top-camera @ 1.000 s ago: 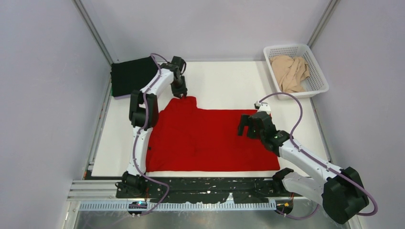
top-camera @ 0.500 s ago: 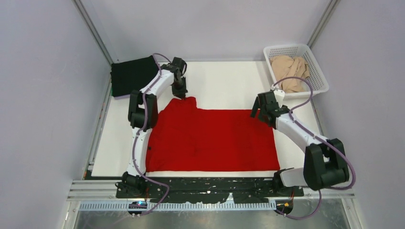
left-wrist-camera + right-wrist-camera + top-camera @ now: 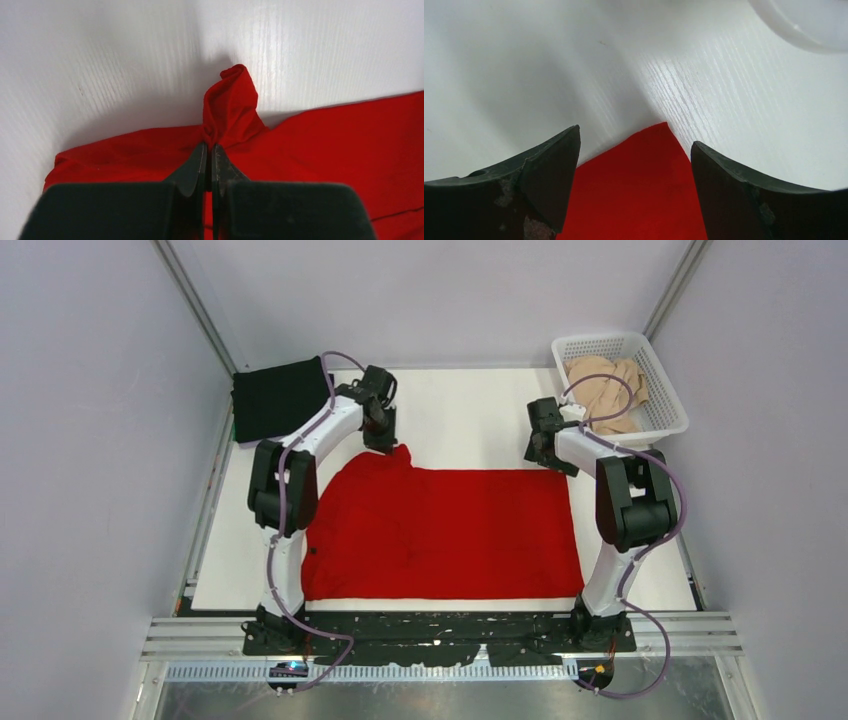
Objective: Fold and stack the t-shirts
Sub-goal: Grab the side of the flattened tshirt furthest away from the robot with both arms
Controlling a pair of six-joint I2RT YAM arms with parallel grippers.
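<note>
Red t-shirt (image 3: pixel 440 530) spread flat on the table (image 3: pixel 470 410), hem along the near edge. Left gripper (image 3: pixel 209 148) clamped on a raised pinch of its far-left corner. Right gripper (image 3: pixel 634 145) spread wide astride its far-right corner, cloth ungripped. Black t-shirt (image 3: pixel 278 398) folded at the far-left table corner; beige t-shirt (image 3: pixel 605 390) in the basket (image 3: pixel 600 341) at the far-right corner.

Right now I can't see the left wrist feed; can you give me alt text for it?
The left gripper is shut on a pinched fold of the red t-shirt, which puckers into a small peak just beyond the closed jaws. The rest of the shirt spreads to either side on the white table.
</note>
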